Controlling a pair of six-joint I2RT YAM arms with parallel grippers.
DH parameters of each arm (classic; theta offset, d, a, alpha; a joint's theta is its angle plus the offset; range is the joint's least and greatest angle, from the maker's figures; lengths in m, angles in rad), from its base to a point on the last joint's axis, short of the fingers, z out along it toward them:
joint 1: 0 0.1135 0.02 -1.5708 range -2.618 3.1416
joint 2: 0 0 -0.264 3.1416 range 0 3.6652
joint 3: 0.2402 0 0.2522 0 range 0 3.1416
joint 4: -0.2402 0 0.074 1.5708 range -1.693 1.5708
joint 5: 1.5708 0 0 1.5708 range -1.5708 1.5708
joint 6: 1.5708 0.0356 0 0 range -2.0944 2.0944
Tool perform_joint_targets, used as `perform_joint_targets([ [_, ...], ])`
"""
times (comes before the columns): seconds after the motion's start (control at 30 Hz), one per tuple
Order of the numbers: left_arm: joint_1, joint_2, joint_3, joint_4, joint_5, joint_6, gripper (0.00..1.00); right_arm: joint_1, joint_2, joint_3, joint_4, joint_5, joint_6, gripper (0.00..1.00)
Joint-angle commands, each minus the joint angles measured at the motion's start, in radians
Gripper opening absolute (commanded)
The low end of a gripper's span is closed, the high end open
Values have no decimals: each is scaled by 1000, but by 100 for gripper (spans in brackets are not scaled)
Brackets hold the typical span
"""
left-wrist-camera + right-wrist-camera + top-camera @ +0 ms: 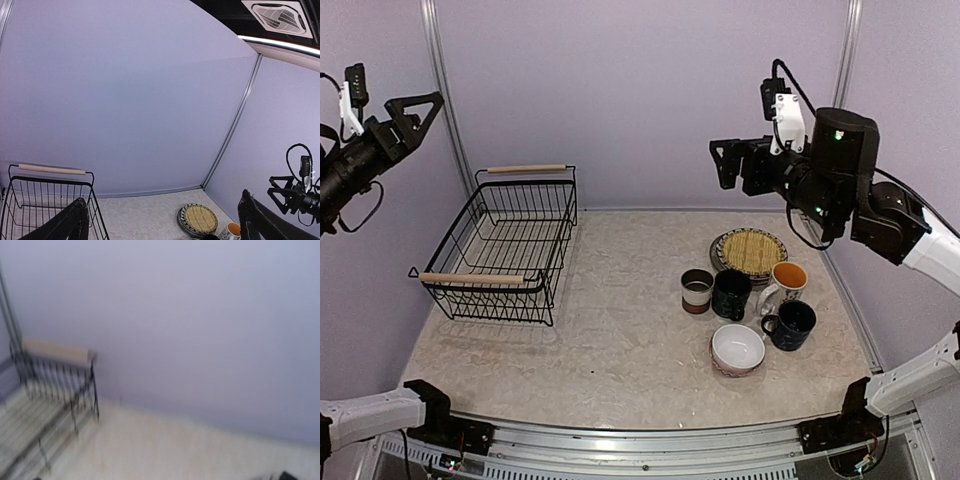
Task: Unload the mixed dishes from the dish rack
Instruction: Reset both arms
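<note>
Nearest the arm bases, a white ceramic bowl (738, 348) sits upright on the pale marbled tabletop (620, 340), and a dark blue mug (790, 325) is just beside it. Behind them stand a dark mug (731, 294), a small brown-and-white cup (697, 291) and a white mug with an orange lining (786, 281). Farther back lies a flat yellowish woven-look plate (751, 251). Well apart to the left, the black wire dish rack with wooden rod handles (495, 300) holds no dishes, so the unloading looks finished.

These are probably glazed pieces: stiff, slick and breakable. The mugs are best pinched across the wall at the lip, the bowl at its rim, and the plate by its raised edge.

High above, the left claw (428, 118) and the right claw (720, 165) are both spread and carry nothing.
</note>
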State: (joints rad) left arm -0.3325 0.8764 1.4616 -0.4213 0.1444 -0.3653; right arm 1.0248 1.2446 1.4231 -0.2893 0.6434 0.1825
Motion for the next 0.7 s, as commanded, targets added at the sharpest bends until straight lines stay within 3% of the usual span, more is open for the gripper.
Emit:
perform_joint_targets([
  [0.0,3,-74,14,-50,-88,41,99,-6,-94,-9,181,64,-155,100],
  [0.67,4,-142,13,-36,-141,100,99,-6,-287,-93,279,-7,-189,100],
])
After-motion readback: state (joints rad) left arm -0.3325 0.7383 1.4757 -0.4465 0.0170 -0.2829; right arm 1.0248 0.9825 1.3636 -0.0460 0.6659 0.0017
